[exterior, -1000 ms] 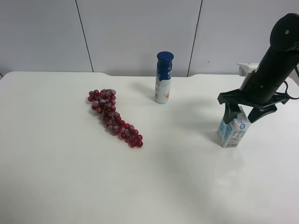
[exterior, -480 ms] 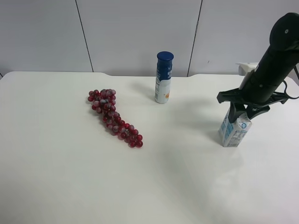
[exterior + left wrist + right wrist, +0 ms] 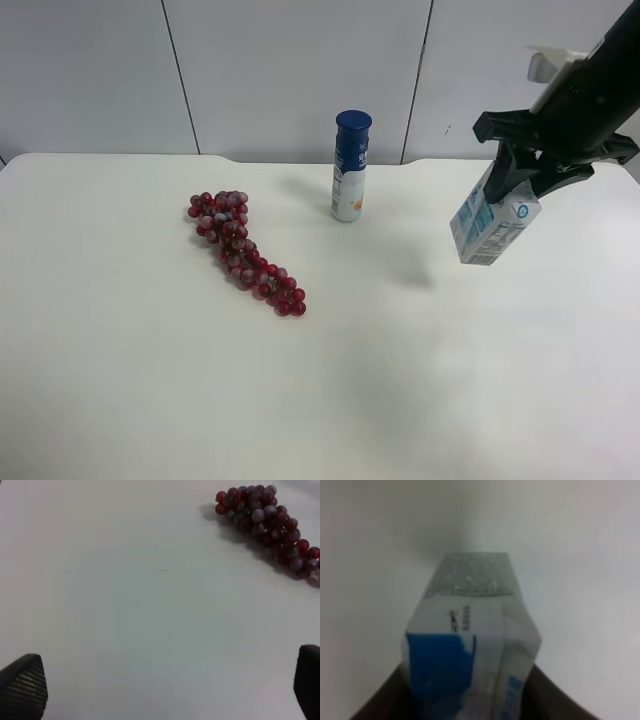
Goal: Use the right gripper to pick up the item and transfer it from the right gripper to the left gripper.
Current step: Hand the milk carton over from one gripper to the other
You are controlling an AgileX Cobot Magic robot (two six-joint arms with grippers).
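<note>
A small white and blue milk carton [image 3: 492,222] hangs tilted in the air above the table's right part, held at its top by my right gripper [image 3: 524,184], which is shut on it. The right wrist view shows the carton [image 3: 472,645] close up between the dark fingers [image 3: 385,700]. My left gripper [image 3: 160,685] is open and empty over bare table; its fingertips [image 3: 22,682] show at the frame's lower corners. The left arm is out of the exterior high view.
A bunch of red grapes [image 3: 245,252] lies on the white table [image 3: 320,400] left of centre; it also shows in the left wrist view [image 3: 267,527]. A blue-capped white bottle [image 3: 350,166] stands upright at the back centre.
My right gripper closed on the carton and lifted it off the table, up and slightly toward the view's left. The carton now hangs tilted. The grapes and bottle have not moved.
</note>
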